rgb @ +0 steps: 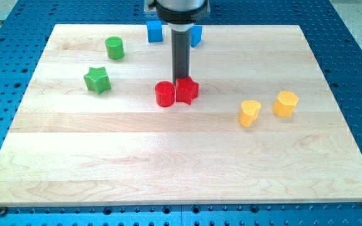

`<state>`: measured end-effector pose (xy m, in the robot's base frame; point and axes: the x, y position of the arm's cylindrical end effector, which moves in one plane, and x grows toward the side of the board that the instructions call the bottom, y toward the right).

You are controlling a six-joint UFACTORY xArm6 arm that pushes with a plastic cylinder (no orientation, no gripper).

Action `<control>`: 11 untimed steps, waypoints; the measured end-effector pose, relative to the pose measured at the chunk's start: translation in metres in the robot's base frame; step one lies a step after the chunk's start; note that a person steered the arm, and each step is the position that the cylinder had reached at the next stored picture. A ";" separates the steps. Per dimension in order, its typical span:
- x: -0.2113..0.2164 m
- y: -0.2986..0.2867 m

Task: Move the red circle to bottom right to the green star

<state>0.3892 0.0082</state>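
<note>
The red circle (164, 94) lies near the board's middle, touching a red star-like block (187, 90) on its right. The green star (97, 80) lies to the view's left of them, a little higher. My tip (181, 78) comes down from the top, just above the seam between the two red blocks, close to the top edge of the red star-like block.
A green cylinder (114, 48) lies above the green star. Two blue blocks (154, 30) (196, 35) sit at the top edge beside the rod. Two yellow blocks (250, 113) (285, 103) lie at the right. The wooden board (181, 169) rests on a blue perforated table.
</note>
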 end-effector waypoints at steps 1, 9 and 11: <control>0.001 -0.038; 0.161 -0.126; 0.100 -0.126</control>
